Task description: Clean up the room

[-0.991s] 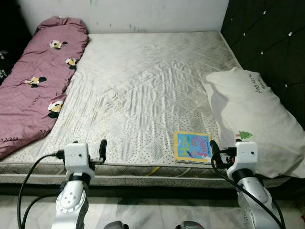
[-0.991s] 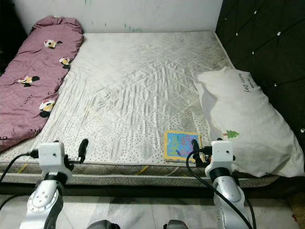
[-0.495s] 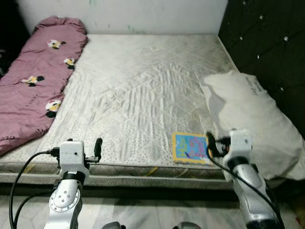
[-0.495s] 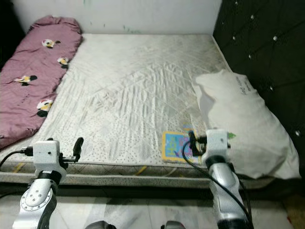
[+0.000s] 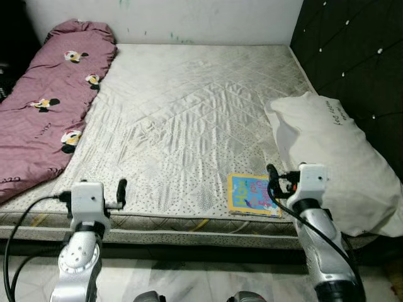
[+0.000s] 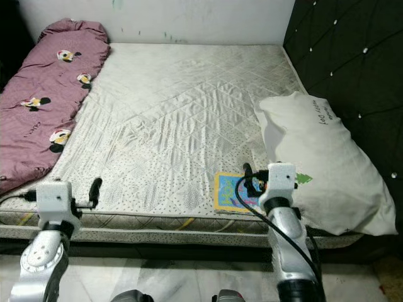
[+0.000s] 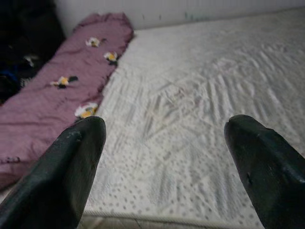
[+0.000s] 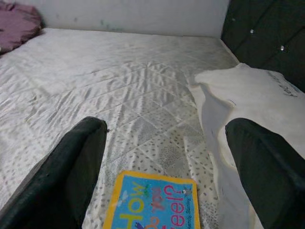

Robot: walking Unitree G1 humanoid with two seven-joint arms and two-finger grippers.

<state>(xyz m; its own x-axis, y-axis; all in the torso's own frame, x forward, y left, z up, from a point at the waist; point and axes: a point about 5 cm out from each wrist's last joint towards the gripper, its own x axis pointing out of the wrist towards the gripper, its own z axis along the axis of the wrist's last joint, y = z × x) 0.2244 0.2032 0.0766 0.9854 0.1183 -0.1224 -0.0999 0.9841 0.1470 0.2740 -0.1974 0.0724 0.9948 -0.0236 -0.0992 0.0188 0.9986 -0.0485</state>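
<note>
Both silver arms reach forward from the bottom of the head views, bent at the elbow, wrists level, black cables looping from each wrist block.

The left gripper [image 5: 120, 191] is held low on the robot's left, its white wrist block upright and the 2 black fingers [image 7: 71, 176] pointing ahead. In the left wrist view they stand wide apart.

The right gripper [image 5: 272, 179] is raised a little higher and further forward on the robot's right. In the right wrist view its 2 fingers [image 8: 78, 171] are likewise spread wide, with nothing between them.
</note>
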